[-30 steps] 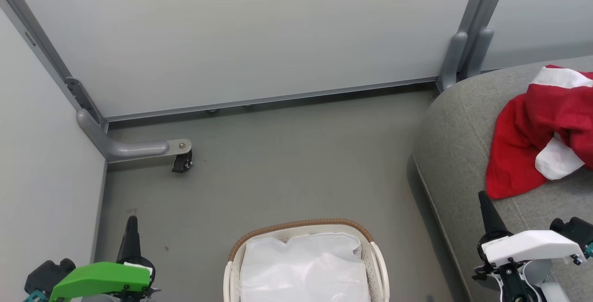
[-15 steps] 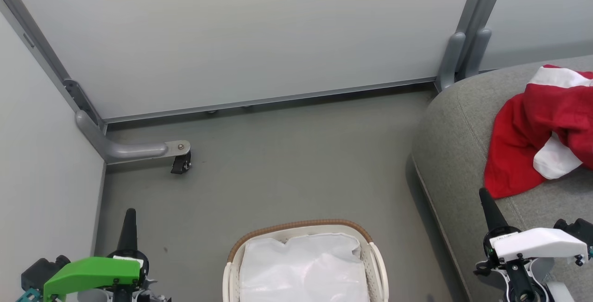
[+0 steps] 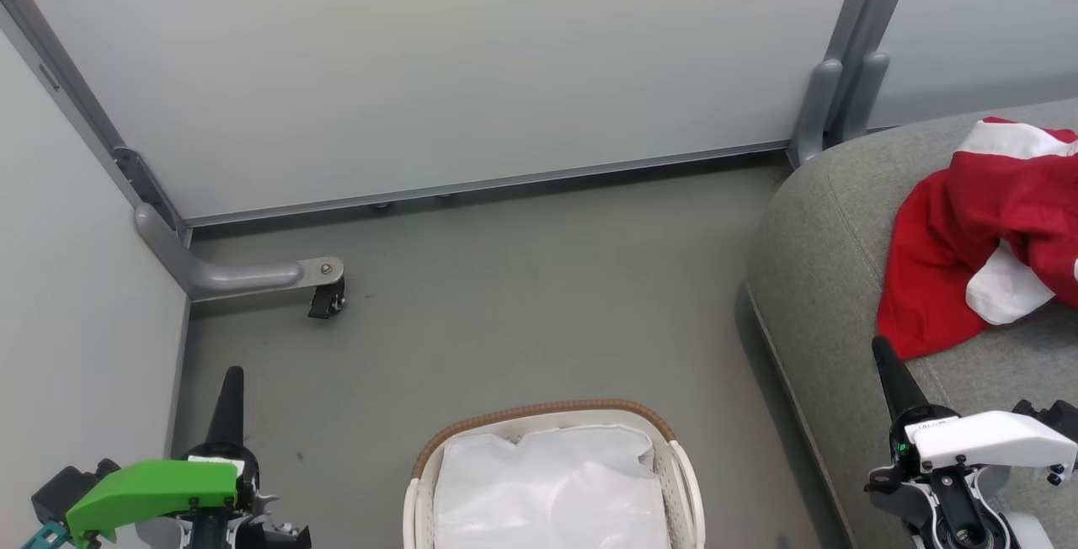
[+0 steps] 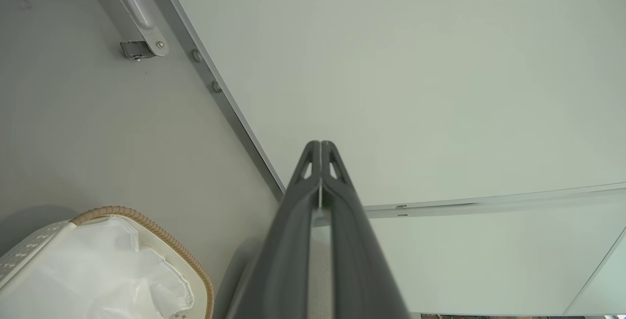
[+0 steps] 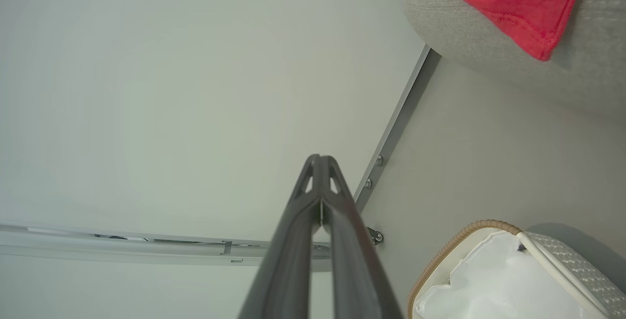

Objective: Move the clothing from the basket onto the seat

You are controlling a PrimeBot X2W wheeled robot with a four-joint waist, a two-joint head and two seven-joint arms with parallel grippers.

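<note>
The red clothing with white panels lies crumpled on the light grey seat at the right; one red corner shows on the cushion in the right wrist view. The white basket with its tan rim stands on the floor at bottom centre, holding just its white liner. My left gripper is shut and empty at lower left, left of the basket. My right gripper is shut and empty at lower right, just below the garment's hem. Both wrist views show fingertips pressed together.
Pale partition panels close off the back and left. A grey panel foot with a black caster juts onto the floor at the left. A grey post stands at the seat's far corner. Bare grey floor lies between basket and back panel.
The head view has shifted slightly, moving everything a little left. Both grippers have risen a bit higher in view. The clothing and basket rest as before.
</note>
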